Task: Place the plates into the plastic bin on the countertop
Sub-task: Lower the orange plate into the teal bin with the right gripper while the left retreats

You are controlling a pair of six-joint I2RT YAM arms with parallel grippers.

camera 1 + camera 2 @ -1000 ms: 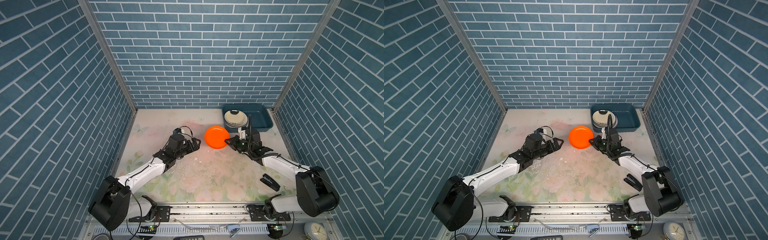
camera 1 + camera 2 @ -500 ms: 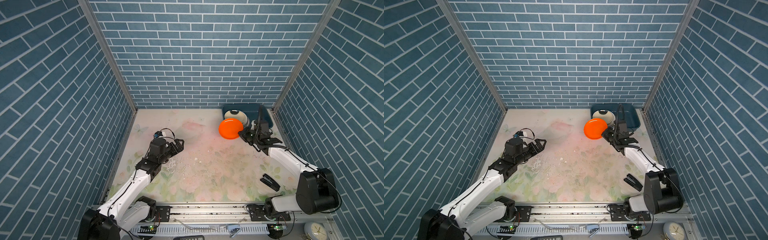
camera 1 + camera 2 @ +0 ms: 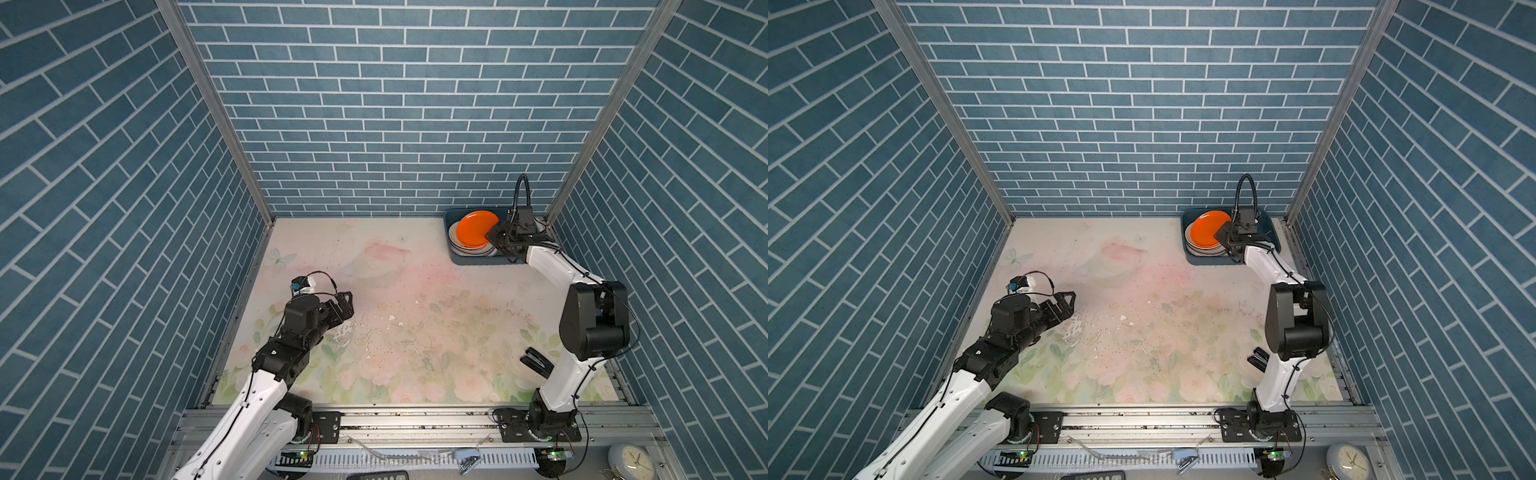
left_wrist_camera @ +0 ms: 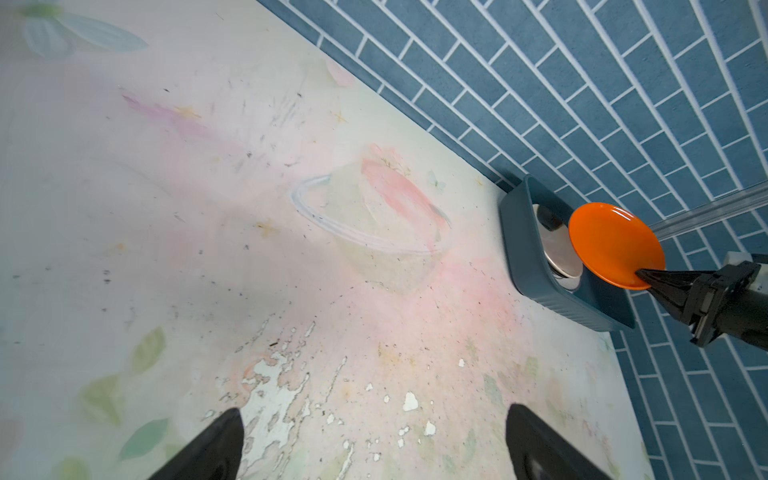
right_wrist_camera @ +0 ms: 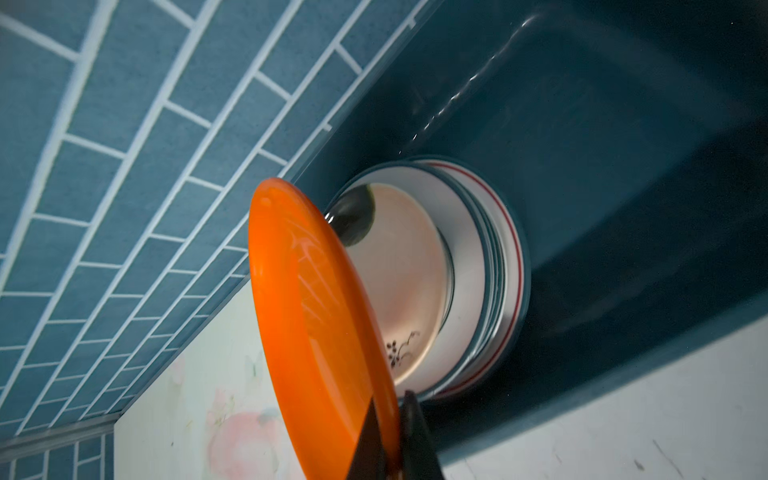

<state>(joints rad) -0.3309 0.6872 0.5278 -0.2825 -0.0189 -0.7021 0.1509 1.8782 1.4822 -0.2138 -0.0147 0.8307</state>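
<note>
We pinch the orange plate (image 3: 473,228) by its rim in the right gripper (image 3: 492,238), tilted over the stack (image 3: 468,250) in the bin (image 3: 478,262) at the counter's (image 3: 415,299) one o'clock, likely to slide it on top. The left gripper (image 3: 347,309) hangs spread and empty at nine o'clock, out of the way.
</note>
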